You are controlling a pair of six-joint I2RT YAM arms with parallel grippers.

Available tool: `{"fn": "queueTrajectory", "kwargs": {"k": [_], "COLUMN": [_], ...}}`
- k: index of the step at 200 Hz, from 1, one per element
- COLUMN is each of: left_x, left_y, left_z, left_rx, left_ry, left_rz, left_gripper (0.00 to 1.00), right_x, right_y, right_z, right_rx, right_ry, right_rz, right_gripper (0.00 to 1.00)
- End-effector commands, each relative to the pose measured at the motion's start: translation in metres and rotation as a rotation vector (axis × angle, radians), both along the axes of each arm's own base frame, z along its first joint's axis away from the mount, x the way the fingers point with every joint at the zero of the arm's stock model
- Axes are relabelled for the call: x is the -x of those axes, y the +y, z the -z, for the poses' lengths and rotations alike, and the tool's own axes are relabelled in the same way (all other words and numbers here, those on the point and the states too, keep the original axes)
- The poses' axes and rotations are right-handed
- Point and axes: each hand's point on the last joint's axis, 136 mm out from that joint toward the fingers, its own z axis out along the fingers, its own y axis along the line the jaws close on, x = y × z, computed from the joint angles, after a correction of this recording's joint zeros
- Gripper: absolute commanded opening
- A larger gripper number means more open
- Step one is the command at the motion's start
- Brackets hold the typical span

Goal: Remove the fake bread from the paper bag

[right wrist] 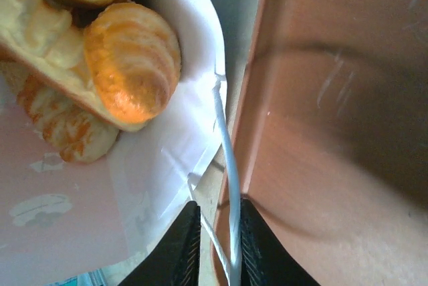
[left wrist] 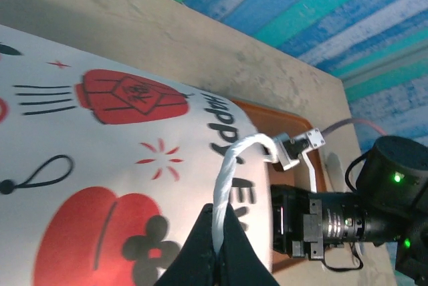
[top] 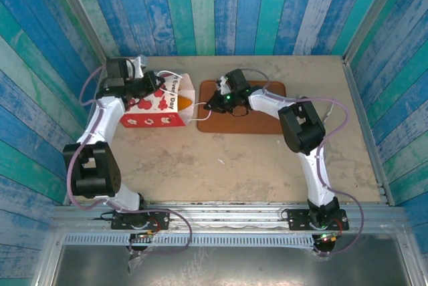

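Note:
The paper bag [top: 157,107] lies on its side, mouth facing right toward the brown tray [top: 264,124]. An orange roll [top: 185,101] peeks from the mouth. My left gripper [top: 155,89] is over the bag's top side, shut on a twisted white loop handle [left wrist: 229,166] at the gripper's tips [left wrist: 219,232]. In the right wrist view an orange-brown roll [right wrist: 134,59], a pale bun [right wrist: 30,22] and a croissant [right wrist: 63,125] sit inside the bag [right wrist: 177,132]. My right gripper [right wrist: 217,232] is at the tray's left edge, open, with the other thin handle [right wrist: 227,159] running between its fingers.
The flat brown tray [right wrist: 334,132] lies just right of the bag's mouth, under the right gripper. The right arm's wrist and camera [left wrist: 334,222] sit close to the bag's mouth. Blue plank walls surround the table; bare tabletop [top: 221,166] lies in front.

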Motion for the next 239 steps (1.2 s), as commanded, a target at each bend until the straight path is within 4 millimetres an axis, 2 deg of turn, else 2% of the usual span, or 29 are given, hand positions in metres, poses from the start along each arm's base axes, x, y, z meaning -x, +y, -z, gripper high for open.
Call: {"fn": "queueTrajectory", "kwargs": {"k": [1, 39, 69, 85, 103, 150, 159, 168, 172, 179, 201, 239], "left_x": [0.012, 0.024, 0.034, 0.040, 0.047, 0.058, 0.059, 0.059, 0.064, 0.064, 0.063, 0.060], "left_y": [-0.012, -0.030, -0.043, -0.048, -0.050, -0.055, -0.058, -0.060, -0.060, -0.060, -0.057, -0.058], "left_z": [-0.021, -0.029, -0.042, -0.053, -0.062, -0.059, -0.057, -0.054, -0.063, -0.063, -0.059, -0.052], "left_rx": [0.051, 0.087, 0.103, 0.138, 0.165, 0.162, 0.161, 0.154, 0.154, 0.151, 0.136, 0.118], "left_ry": [-0.051, -0.063, -0.087, -0.119, -0.144, -0.135, -0.129, -0.127, -0.153, -0.160, -0.168, -0.162], "left_rz": [0.047, 0.074, 0.092, 0.081, 0.066, 0.054, 0.058, 0.057, 0.055, 0.050, 0.027, 0.039], "left_gripper": [0.01, 0.02, 0.01, 0.01, 0.01, 0.01, 0.01, 0.02, 0.02, 0.02, 0.02, 0.09], "right_x": [0.001, 0.013, 0.026, 0.035, 0.044, 0.077, 0.083, 0.091, 0.093, 0.097, 0.108, 0.118], "right_y": [-0.009, -0.031, -0.073, -0.105, -0.151, -0.271, -0.290, -0.305, -0.311, -0.321, -0.352, -0.369], "right_z": [-0.028, -0.052, -0.080, -0.092, -0.102, -0.124, -0.127, -0.128, -0.128, -0.128, -0.122, -0.109], "right_rx": [-0.005, 0.010, 0.086, 0.143, 0.212, 0.436, 0.474, 0.495, 0.501, 0.507, 0.496, 0.518], "right_ry": [-0.061, -0.120, -0.222, -0.267, -0.301, -0.400, -0.421, -0.440, -0.452, -0.463, -0.431, -0.381], "right_rz": [0.002, 0.008, 0.043, 0.084, 0.168, 0.410, 0.453, 0.486, 0.501, 0.521, 0.631, 0.645], "right_gripper": [0.20, 0.32, 0.39, 0.43, 0.48, 0.62, 0.71, 0.82, 0.86, 0.99, 1.00, 1.00]}}
